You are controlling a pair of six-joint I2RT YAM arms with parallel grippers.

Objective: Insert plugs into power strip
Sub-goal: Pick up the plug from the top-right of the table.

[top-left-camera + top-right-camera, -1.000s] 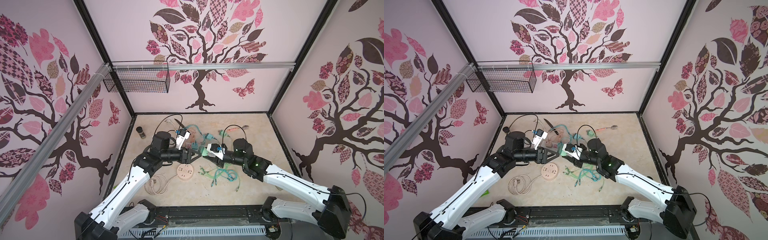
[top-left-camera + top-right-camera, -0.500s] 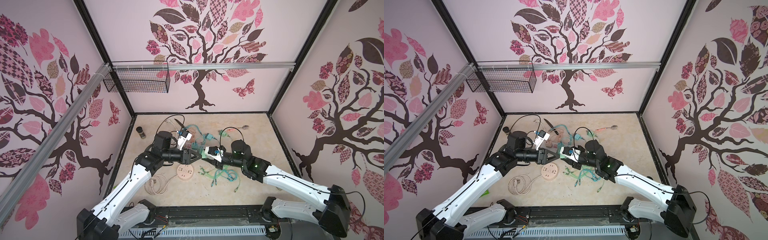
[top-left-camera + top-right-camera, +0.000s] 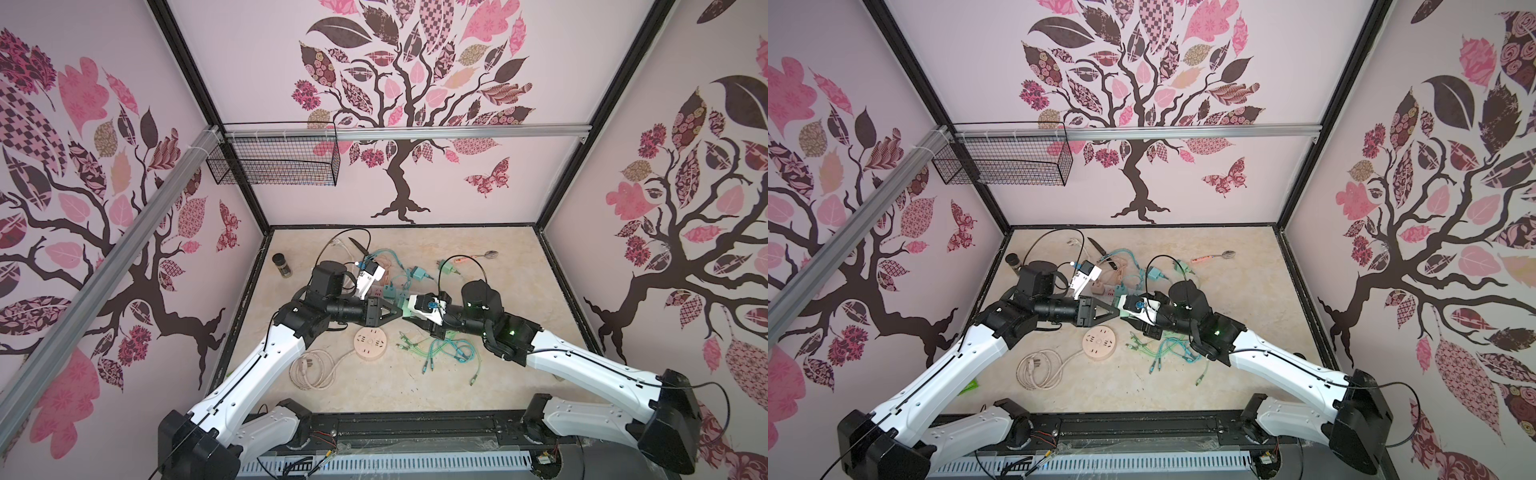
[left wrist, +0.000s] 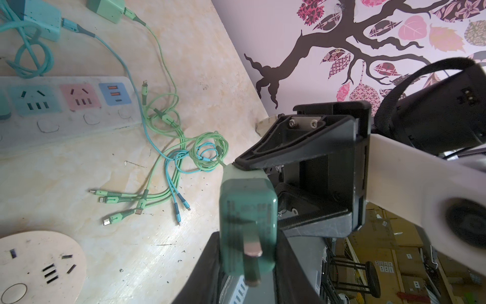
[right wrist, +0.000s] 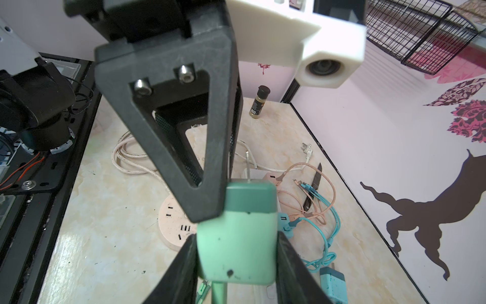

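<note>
Though boxy, round-cornered green plug (image 5: 236,244).

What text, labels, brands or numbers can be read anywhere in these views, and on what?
No text can be read as words.
mint green plug: dark printed lines on its pronged face, too blurred to read.
small bottle: label print too small to read.
power strip: no lettering visible, only slots and ports.

Pwr strip (image 4: 65,123) partly off-frame, L wrist
</note>
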